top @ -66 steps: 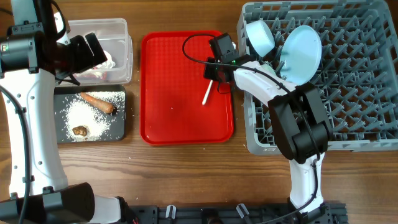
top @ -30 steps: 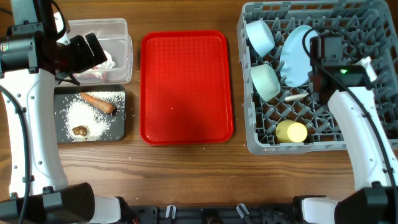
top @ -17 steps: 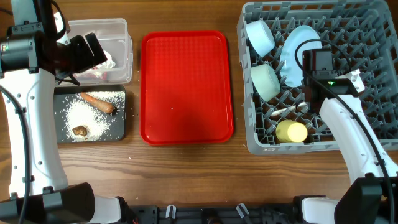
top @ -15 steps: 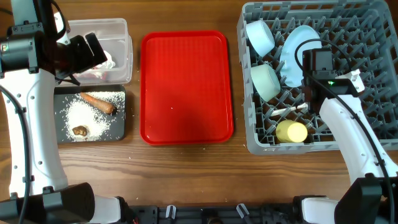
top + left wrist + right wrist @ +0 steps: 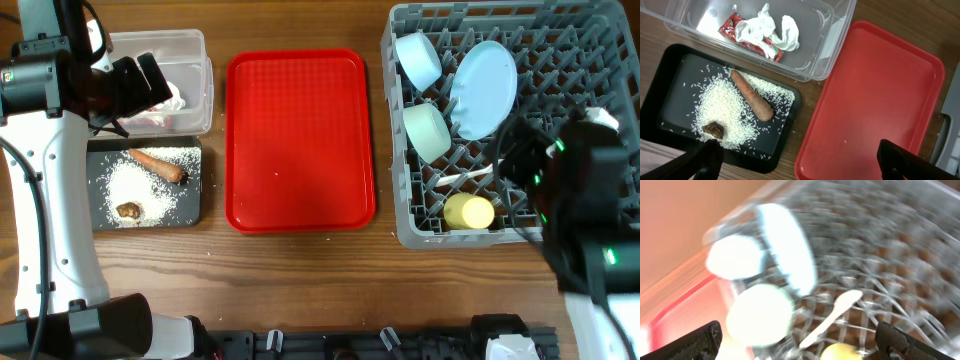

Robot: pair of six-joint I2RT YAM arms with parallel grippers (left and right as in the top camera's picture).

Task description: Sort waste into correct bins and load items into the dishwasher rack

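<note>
Over the wooden table [image 5: 300, 262], left end effector [image 5: 799, 161] and right end effector [image 5: 798, 341] gape empty.

Wooden table [image 5: 300, 265]: tub [image 5: 192, 58], bin [image 5: 99, 214], tray [image 5: 300, 140], rack [image 5: 590, 70]

**Inspector:** Start with the left arm [image 5: 55, 190].
**Assistant:** It has white link shells and black joint housings. A thin black cable [image 5: 46, 250] runs along the long link.
**Inspector:** And the right arm [image 5: 585, 200]?
**Assistant:** Mostly black casing, blurred in the overhead view. It carries small green indicator lights [image 5: 605, 256], has a white patch at its upper end, and a black lead loops beside it.
**Inspector:** Finger finish?
**Assistant:** The left tool [image 5: 805, 162] has matte black fingers [image 5: 705, 160] with wedge-shaped tips. The right tool [image 5: 802, 342] matches.
</note>
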